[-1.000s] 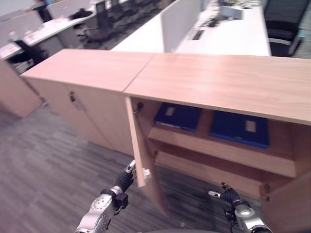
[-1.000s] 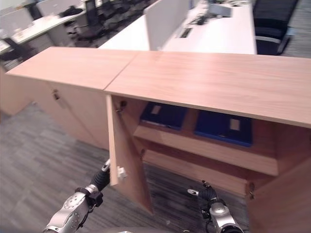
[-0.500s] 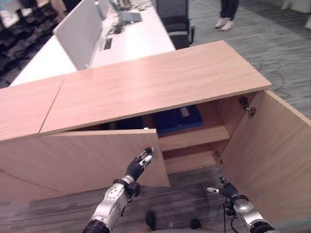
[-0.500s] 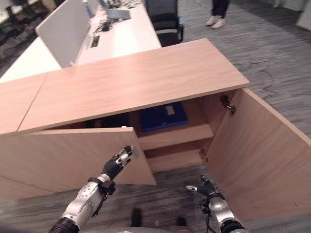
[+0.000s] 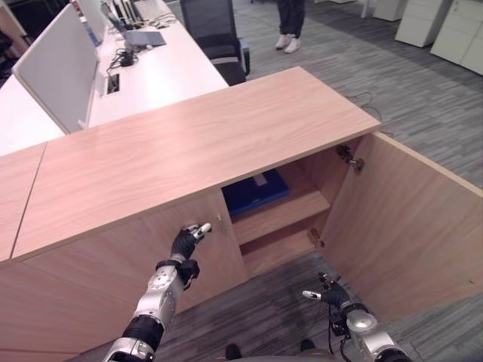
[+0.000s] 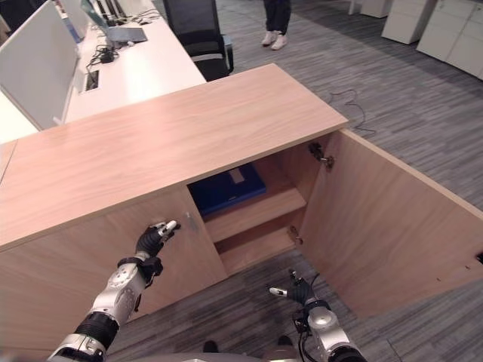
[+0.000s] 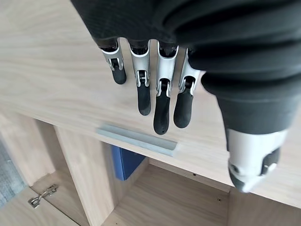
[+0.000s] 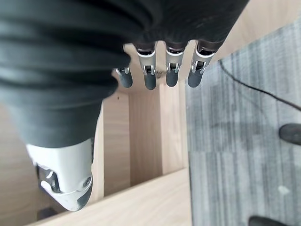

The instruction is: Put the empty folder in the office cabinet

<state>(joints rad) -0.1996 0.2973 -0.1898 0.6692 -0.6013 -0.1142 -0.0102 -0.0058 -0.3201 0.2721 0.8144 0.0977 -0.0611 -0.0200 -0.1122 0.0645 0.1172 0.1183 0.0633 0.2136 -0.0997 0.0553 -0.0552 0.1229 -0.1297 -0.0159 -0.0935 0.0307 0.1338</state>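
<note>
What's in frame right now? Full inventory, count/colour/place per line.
cabinet: one, light wood, low and long, across the middle
left door: one, light wood, shut or nearly shut, small grey handle at its edge
right door: one, light wood, swung wide open
folder: one, blue, lying flat on the upper shelf
lower shelf: one, light wood, bare where visible
desks: white, behind the cabinet, with a divider panel, a laptop and cables
office chair: one, black, at the desk
person: one, legs and pale shoes, far side
pale cabinets: far right corner
floor: grey carpet
left hand: fingers straight, at the left door by its handle
right hand: fingers relaxed, low near the open door, holding nothing
</note>
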